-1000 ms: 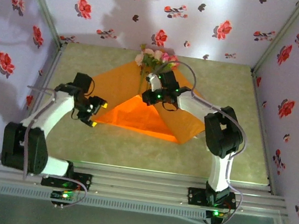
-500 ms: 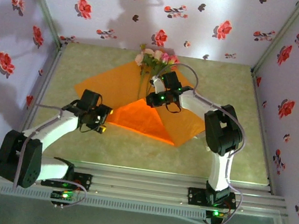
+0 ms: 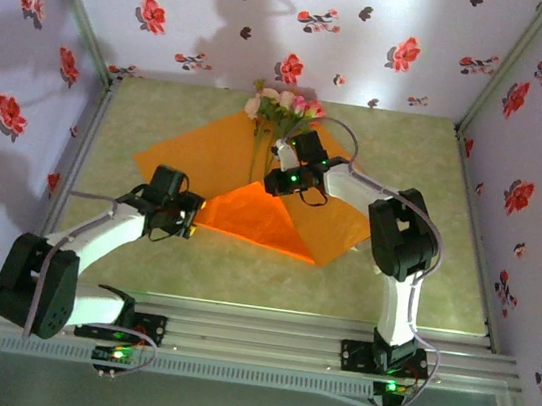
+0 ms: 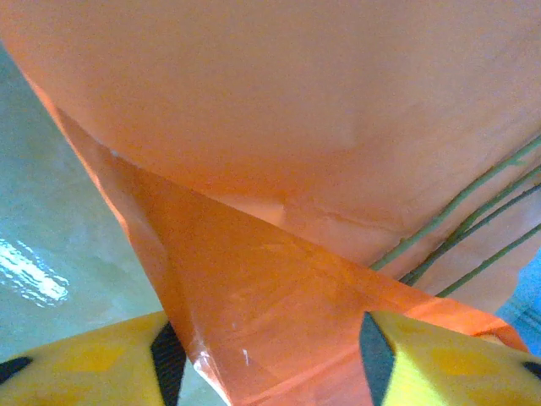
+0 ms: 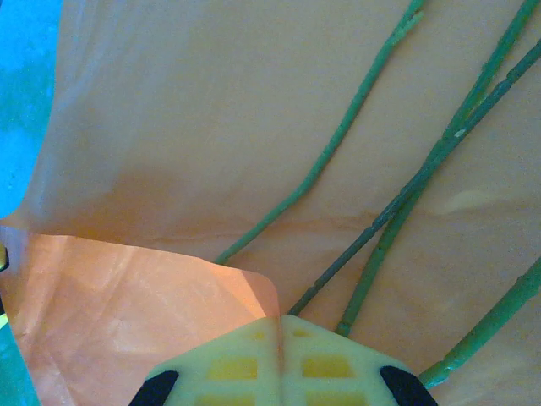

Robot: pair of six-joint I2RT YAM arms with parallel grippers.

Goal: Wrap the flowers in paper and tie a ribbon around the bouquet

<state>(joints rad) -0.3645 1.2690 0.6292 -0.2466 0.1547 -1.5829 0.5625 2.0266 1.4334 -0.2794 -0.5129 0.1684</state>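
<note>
Narrows the still-parted left hand point(image 4: 266, 347) around the lifted fold of the orange paper point(image 4: 279, 127), right hand point(image 5: 281, 326) closed on the paper's edge by the rose stems point(image 5: 338, 152), readying the wrap.

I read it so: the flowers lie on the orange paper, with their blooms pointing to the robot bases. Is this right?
Not quite. The flowers do lie on the orange paper, but their blooms point to the far wall, away from the bases. The top view shows it.
</note>
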